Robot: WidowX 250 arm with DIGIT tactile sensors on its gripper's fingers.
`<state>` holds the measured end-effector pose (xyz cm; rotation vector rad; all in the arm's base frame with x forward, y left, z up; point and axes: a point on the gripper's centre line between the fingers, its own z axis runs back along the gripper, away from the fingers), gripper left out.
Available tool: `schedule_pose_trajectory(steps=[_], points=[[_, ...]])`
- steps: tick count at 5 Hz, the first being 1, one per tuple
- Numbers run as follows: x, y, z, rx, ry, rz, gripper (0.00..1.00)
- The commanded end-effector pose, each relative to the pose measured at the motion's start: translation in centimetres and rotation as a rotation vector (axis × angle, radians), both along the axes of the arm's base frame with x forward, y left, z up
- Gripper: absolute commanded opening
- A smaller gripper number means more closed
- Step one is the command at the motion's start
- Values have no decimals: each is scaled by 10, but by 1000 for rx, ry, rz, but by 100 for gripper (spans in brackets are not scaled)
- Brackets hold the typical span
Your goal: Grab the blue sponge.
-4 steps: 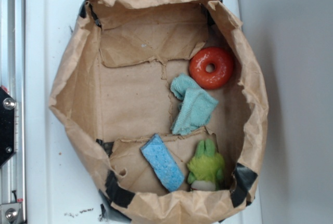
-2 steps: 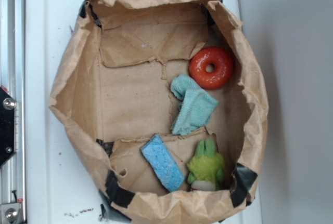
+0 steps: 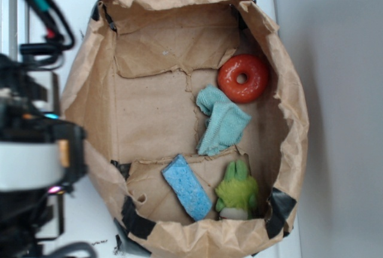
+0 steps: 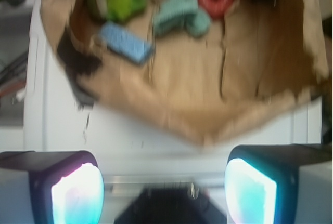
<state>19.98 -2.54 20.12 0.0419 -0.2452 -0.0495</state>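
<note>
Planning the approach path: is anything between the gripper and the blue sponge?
Yes. The gripper is outside the paper bag, and the bag's crumpled wall rises between it and the blue sponge. Inside, nothing lies on the sponge; the green toy sits just beside it, the cloth apart.

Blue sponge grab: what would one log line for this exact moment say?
phase: approach | gripper: open, empty, outside paper bag | blue sponge: untouched, flat on bag floor beside green plush toy | contact: none
</note>
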Motion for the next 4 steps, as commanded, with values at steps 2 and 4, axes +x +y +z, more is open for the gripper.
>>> schedule_pose_trajectory(steps=[2,4], points=[[67,28,-14,-11,-174,-131,100],[98,25,-55,69,-77,-84,100]])
